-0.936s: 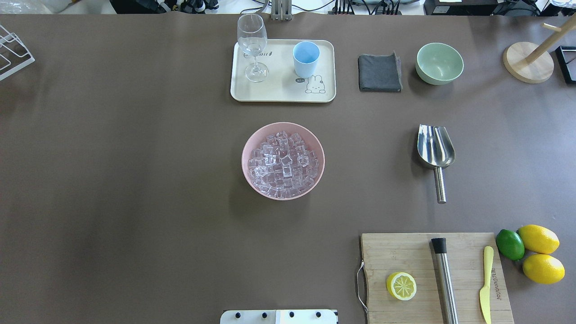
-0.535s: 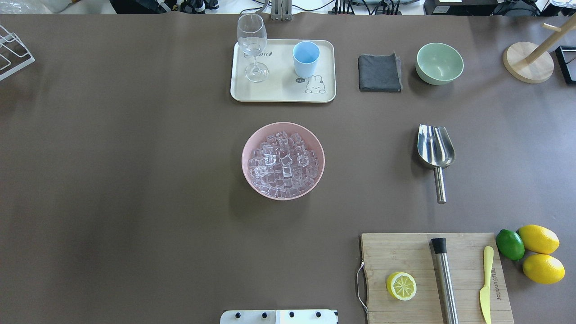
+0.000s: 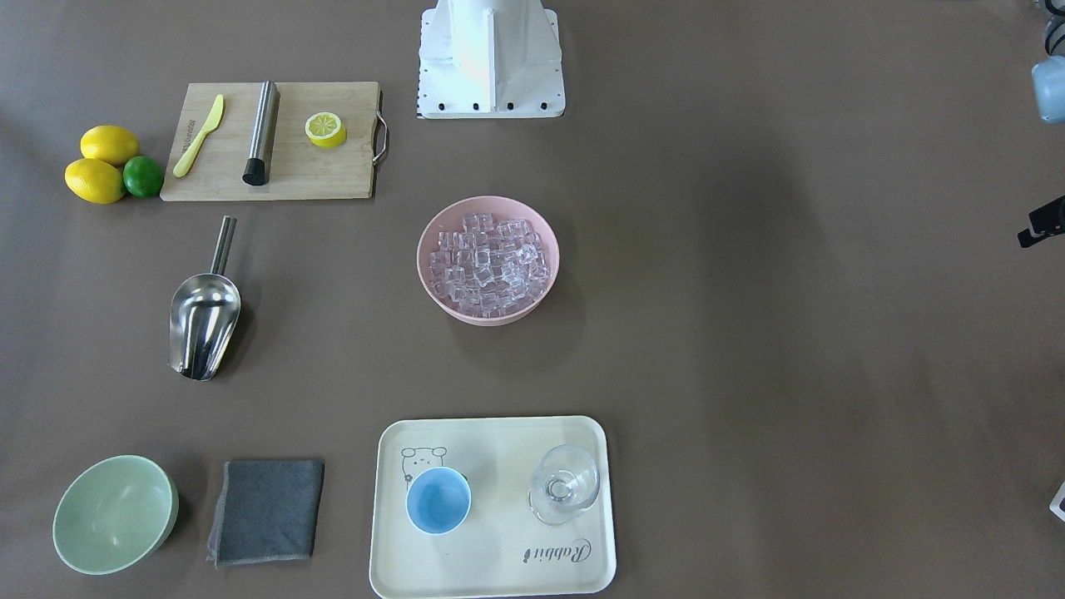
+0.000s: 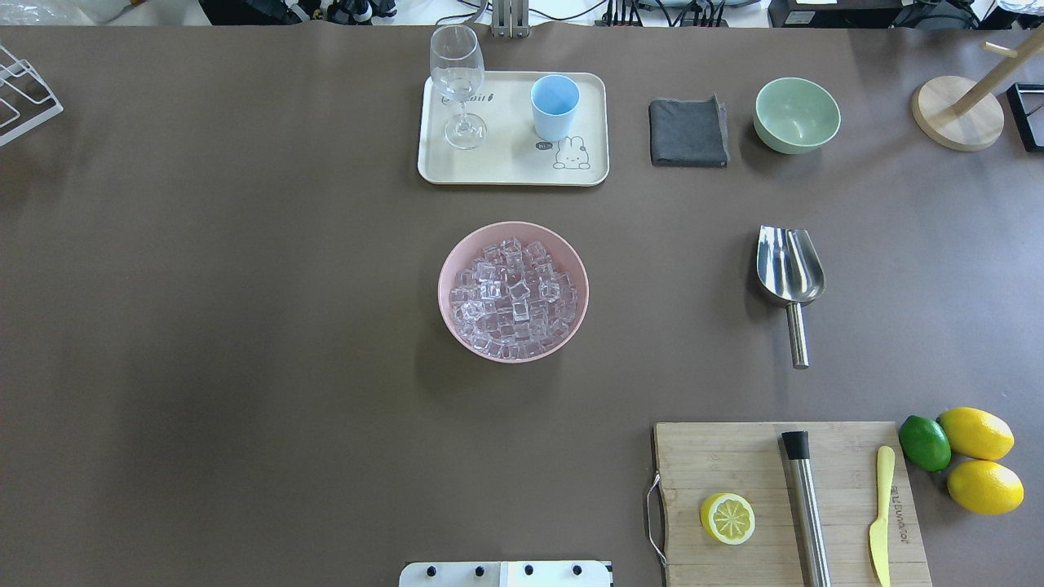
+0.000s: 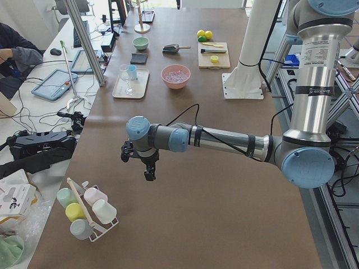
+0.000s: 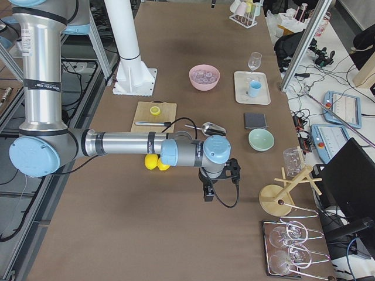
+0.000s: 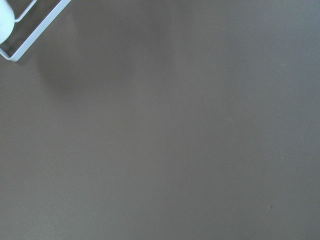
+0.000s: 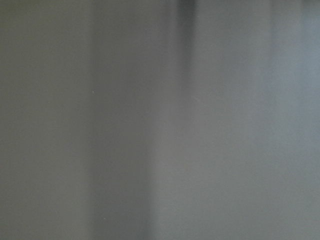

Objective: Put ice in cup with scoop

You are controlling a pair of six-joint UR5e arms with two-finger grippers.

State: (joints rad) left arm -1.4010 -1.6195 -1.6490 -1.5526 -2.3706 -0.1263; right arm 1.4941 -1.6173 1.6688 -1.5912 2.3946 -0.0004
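Note:
The ice (image 4: 514,297) is a heap of clear cubes in a pink bowl (image 4: 444,277) at mid-table. The light-blue cup (image 4: 555,106) stands upright on a cream tray (image 4: 506,167) at the far side. The steel scoop (image 4: 789,269) lies on the table to the right, handle toward the robot. Neither gripper shows in the overhead view. My left gripper (image 5: 145,168) hangs over bare table far to the left, and my right gripper (image 6: 208,190) hangs far to the right. I cannot tell whether either is open or shut. The right wrist view shows only table; the left also shows the corner of a white wire rack.
A wine glass (image 4: 458,81) shares the tray. A grey cloth (image 4: 688,132) and a pale-green bowl (image 4: 796,114) lie to its right. A cutting board (image 4: 734,456) holds a half lemon, a steel cylinder (image 4: 806,505) and a yellow knife. Lemons, a lime, a wooden stand (image 4: 956,112) are nearby.

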